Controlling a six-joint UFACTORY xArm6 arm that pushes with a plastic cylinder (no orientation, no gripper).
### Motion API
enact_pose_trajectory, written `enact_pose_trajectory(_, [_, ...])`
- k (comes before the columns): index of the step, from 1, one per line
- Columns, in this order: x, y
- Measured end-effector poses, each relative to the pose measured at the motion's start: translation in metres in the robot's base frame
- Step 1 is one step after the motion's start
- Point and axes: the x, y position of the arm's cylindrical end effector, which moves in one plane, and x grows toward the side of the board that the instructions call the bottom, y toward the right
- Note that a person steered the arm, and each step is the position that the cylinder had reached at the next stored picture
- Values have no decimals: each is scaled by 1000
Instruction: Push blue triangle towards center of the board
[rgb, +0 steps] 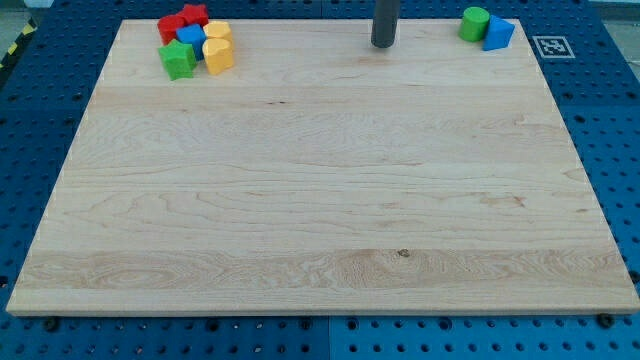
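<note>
Camera view. A pale wooden counter (320, 200) fills most of the frame and rests on a blue perforated base (600, 130). The arm carries no fingers, so nothing is clenched or grasped; it ends in a dark rod whose lower end, my tip (383, 45), meets the counter near the view's top edge, slightly right of the middle.

The blue triangle (498, 33) lies in the view's top right corner of the counter, far from the centre. A green cylinder (475, 22) sits just beside it on the view's left, apparently touching it. My tip stands well apart from this pair, to their left, with bare wood between.

In the view's top left corner a tight cluster of blocks sits together: two red blocks (183, 20) at the top, their exact shapes hard to make out; a blue block (190, 38) in the middle; a green block (179, 60) at the lower left; and two yellow blocks (217, 50) on the right side. The cluster is well apart from my tip.

A black-and-white marker tag (552, 45) lies on the base beyond the counter's top right corner.
</note>
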Motion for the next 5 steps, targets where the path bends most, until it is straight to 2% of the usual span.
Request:
enact_pose_trajectory(1, [50,26])
enact_pose_trajectory(2, [65,126])
enact_pose_trajectory(3, [62,227])
enact_pose_trajectory(4, [29,250])
enact_pose_trajectory(5, [-30,210])
